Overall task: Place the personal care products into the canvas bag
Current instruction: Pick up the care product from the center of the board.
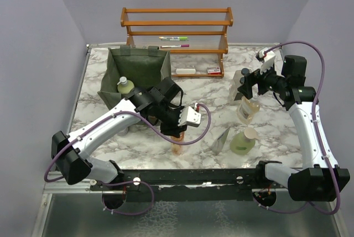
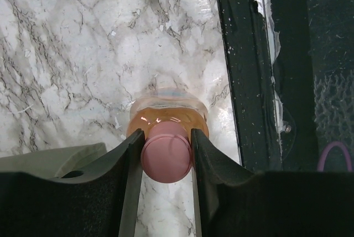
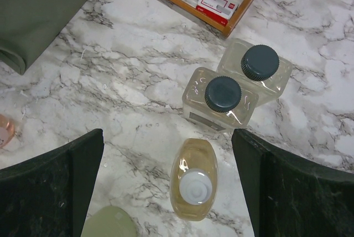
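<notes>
The left gripper (image 2: 165, 137) pinches the pink cap (image 2: 166, 159) of the orange bottle (image 2: 166, 116) by the counter (image 2: 83, 54) edge. The right gripper (image 3: 166, 137), jaws spread, hangs over an amber bottle (image 3: 193, 162).

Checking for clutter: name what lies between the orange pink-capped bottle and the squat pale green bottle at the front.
A small grey pouch, right beside the pale green plastic bottle; the top external view shows it.
</notes>
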{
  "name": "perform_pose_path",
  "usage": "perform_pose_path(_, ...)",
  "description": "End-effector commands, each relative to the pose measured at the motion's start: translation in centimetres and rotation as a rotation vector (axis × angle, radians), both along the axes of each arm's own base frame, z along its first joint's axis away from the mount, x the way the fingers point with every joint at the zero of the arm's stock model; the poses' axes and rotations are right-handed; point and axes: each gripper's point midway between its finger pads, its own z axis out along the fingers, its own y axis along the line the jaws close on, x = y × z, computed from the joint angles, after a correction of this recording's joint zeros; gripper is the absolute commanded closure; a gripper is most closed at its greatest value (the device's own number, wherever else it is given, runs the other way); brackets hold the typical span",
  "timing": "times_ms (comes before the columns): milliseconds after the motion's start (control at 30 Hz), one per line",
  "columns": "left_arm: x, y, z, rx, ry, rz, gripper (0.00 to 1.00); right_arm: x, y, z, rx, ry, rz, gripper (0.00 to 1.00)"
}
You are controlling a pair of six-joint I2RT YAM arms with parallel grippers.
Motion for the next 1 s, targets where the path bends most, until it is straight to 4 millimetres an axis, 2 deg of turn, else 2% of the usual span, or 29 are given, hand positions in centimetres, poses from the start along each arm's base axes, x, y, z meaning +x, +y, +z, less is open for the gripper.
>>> perform_pose_path(0, -0.2, -0.9, 3.0, -0.053, -0.01, -0.034, 1.0, -0.1, 0.2, 0.8, 0.021, -0.012, 0.004, 0.01)
perform_pose_path(367, 0.6, -1.6, 8.9, -0.144, -0.107, -0.045, 1.0, -0.2, 0.0, 1.2, 0.015, -0.022, -0.002, 0.01)
perform_pose_path(600, 1.2, -2.3, 13.4, -0.232, -0.173, -0.028, 1.0, -0.1, 0.0, 1.1, 0.015, -0.02, -0.002, 0.01)
perform_pose_path(967, 2.6, -2.6, 19.4, -0.297, -0.229, 0.085, 1.0, 0.1, 0.1, 1.0, 0.019, -0.014, 0.001, 0.01)
